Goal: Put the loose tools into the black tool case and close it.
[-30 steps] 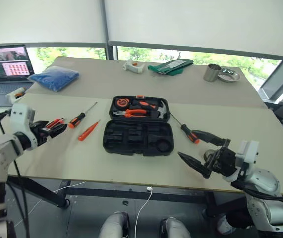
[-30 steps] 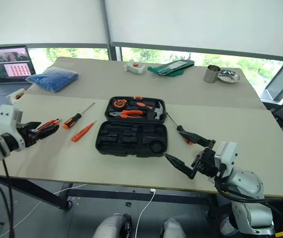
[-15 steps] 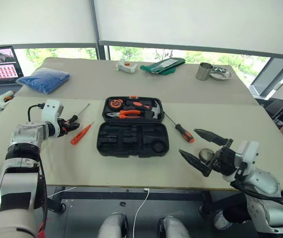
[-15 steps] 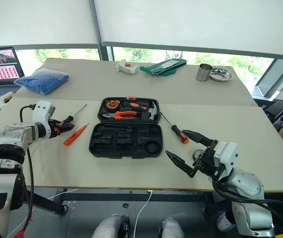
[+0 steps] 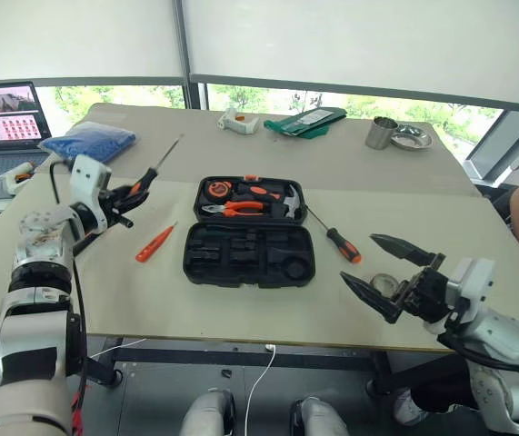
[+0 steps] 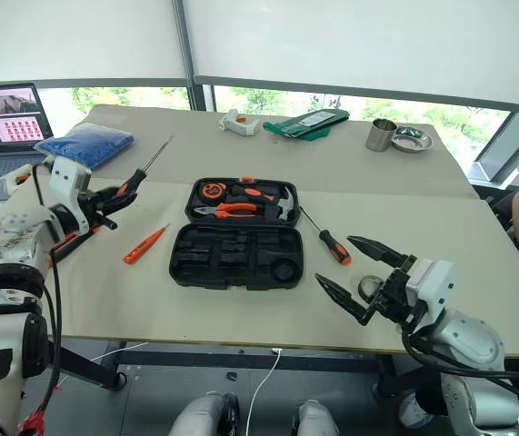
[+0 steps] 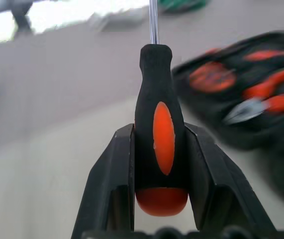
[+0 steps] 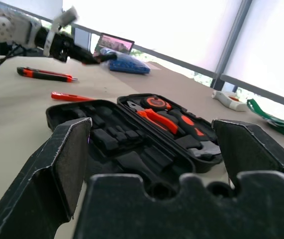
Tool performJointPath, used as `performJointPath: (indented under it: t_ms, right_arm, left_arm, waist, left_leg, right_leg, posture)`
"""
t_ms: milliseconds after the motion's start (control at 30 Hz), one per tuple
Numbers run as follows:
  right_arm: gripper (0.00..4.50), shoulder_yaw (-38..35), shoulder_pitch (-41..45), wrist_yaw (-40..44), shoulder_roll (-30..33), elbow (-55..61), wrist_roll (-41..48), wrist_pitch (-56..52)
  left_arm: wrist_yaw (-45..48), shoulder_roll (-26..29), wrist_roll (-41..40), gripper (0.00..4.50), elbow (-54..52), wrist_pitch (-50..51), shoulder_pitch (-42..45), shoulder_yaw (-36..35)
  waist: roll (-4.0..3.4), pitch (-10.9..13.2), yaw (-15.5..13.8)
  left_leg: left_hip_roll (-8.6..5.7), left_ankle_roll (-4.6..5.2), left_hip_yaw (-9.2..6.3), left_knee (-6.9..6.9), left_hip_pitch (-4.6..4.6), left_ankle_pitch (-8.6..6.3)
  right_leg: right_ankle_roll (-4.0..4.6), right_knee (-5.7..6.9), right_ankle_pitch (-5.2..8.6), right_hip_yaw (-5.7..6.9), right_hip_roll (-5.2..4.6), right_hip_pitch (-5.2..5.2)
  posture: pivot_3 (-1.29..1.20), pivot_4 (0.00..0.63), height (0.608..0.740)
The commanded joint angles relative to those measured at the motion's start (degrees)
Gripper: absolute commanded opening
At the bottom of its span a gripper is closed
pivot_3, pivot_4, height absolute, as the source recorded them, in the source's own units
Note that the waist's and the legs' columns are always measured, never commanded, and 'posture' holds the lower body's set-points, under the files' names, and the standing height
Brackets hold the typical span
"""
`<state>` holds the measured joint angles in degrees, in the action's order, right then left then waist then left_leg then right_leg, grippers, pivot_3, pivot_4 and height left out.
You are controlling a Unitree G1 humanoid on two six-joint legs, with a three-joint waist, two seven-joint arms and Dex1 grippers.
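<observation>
The black tool case lies open on the bench, its far half holding orange-handled pliers, a hammer and a tape measure, its near half showing bare moulded slots. Left of the case, the left tool is clenched on a black-and-orange screwdriver, lifted clear of the bench, the handle squeezed between both fingers and the thin steel shaft pointing up and away from the case. A small all-orange screwdriver lies on the bench between that tool and the case, close to the case's near-left corner. An orange-black utility knife lies farther left of the case, beyond the orange screwdriver. Just right of the case lies a second black-and-orange screwdriver, its shaft reaching toward the case's far-right corner. Right of the case and nearer the bench's front edge, the right tool hangs spread wide, gripping nothing, with a small roll on the bench between its fingers.
</observation>
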<state>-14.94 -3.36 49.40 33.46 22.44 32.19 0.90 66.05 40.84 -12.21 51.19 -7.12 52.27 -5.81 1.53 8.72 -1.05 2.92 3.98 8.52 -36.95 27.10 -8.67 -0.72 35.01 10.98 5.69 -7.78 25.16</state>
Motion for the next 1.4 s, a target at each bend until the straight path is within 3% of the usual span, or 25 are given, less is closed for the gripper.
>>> performJointPath:
  t_ms: [33,167,300,667,867,1333,1400]
  right_arm:
    - [4.50,-3.04,2.44,2.14,3.34,-1.41,2.25,-1.57]
    - [4.50,-0.90,5.27,5.08,7.51,-2.79,2.66,-5.82]
    - [4.50,4.10,12.03,5.84,9.83,-6.58,-0.36,-10.07]
    - [4.50,7.40,20.10,8.30,8.35,-13.10,-3.24,-9.18]
    - [4.50,7.20,20.81,9.52,7.53,-14.06,-3.80,-8.62]
    - [4.50,6.68,18.99,9.36,7.05,-12.26,-3.62,-9.41]
    - [4.50,6.73,18.44,9.59,6.99,-11.36,-2.84,-10.00]
  left_arm:
    - [12.76,-1.13,1.28,0.88,-8.65,-4.57,-0.34,6.55]
    - [14.21,-2.51,7.56,0.88,-11.69,-5.92,-0.08,13.38]
    - [9.23,-5.09,14.81,0.88,-7.39,-9.43,2.35,18.23]
    - [0.44,-8.59,20.78,0.88,5.54,-13.78,9.23,19.56]
    - [1.53,-8.60,23.33,0.88,9.05,-16.84,10.80,21.06]
    - [-6.12,-10.55,28.80,0.88,16.54,-20.72,11.78,22.80]
    - [-5.42,-11.03,27.09,1.89,16.74,-21.76,11.56,21.42]
  waist:
    - [0.00,0.00,-0.02]
    - [0.00,0.00,0.12]
    - [0.00,0.00,0.49]
    - [0.02,0.03,-0.31]
    - [0.02,0.03,-0.17]
    - [0.02,0.03,0.06]
    - [0.02,0.03,0.06]
  left_leg:
    - [0.01,0.00,0.01,-0.03,0.00,0.00]
    - [0.03,0.02,0.02,-0.21,0.00,0.01]
    - [0.09,0.05,-0.05,-0.38,0.01,0.01]
    - [0.05,0.39,-0.23,-0.91,0.23,-0.19]
    - [0.05,0.40,-0.19,-0.92,0.29,-0.20]
    - [0.05,0.40,-0.20,-0.96,0.26,-0.20]
    - [0.06,0.40,-0.20,-0.97,0.26,-0.20]
  right_leg:
    - [-0.01,0.01,0.00,0.00,0.01,-0.02]
    - [-0.25,0.12,0.13,-0.02,0.06,-0.12]
    - [-0.31,0.20,0.16,-0.05,0.21,-0.12]
    - [-0.47,0.46,0.12,-0.05,0.18,0.01]
    - [-0.47,0.48,0.09,-0.06,0.16,-0.02]
    - [-0.51,0.66,0.09,-0.07,0.16,0.00]
    - [-0.50,0.67,0.10,-0.08,0.16,0.00]
  posture:
    - [0.00,0.150,0.740]
    - [0.00,0.150,0.740]
    - [0.00,0.150,0.740]
    - [0.00,0.150,0.740]
    - [0.00,0.150,0.740]
    - [0.00,0.150,0.740]
    - [0.00,0.150,0.740]
